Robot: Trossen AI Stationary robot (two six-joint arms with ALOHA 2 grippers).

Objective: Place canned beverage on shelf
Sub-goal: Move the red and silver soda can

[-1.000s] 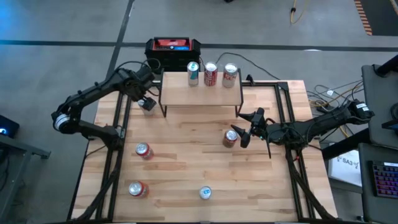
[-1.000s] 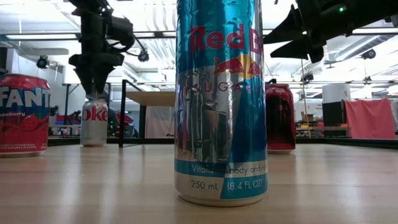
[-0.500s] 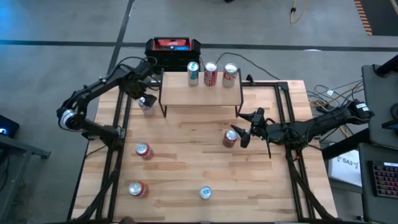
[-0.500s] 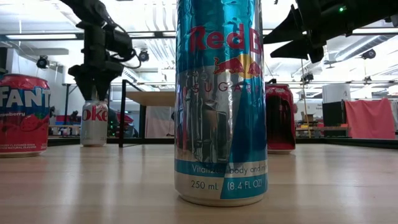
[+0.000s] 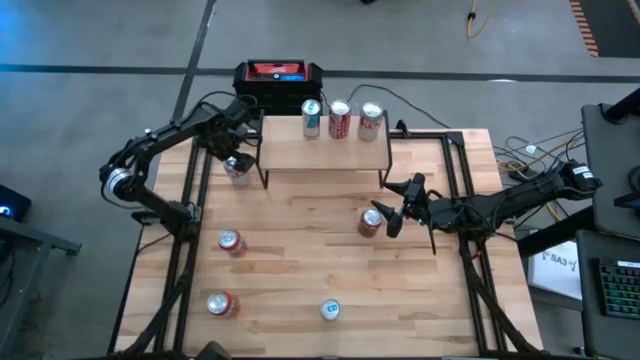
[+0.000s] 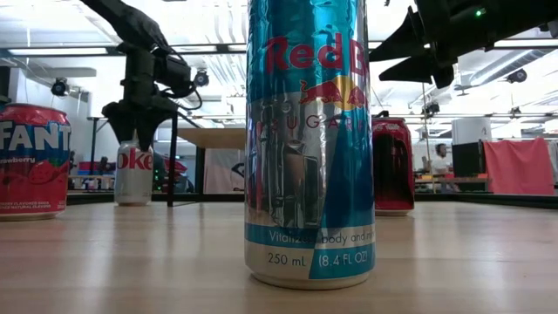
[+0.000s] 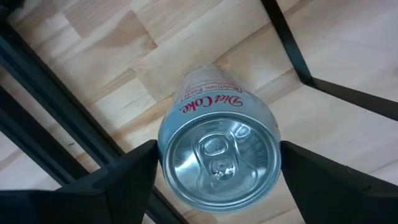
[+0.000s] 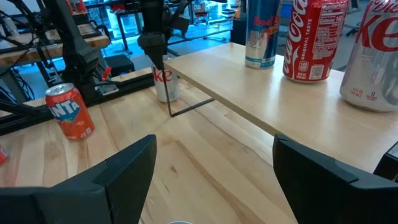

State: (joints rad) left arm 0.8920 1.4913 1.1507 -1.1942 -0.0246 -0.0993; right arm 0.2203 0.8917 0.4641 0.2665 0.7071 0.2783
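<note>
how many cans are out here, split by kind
slim blue-and-silver Red Bull cans: 2
silver Diet Coke cans: 2
red Coca-Cola can: 1
Fanta cans: 2
dark red can, label not readable: 1
total: 8

Diet Coke can (image 5: 236,168): silver, upright on counter (image 5: 300,260), just off shelf's (image 5: 322,152) 9 o'clock leg. Shelf: pale board, thin black legs, at counter's 12 o'clock edge.
</note>
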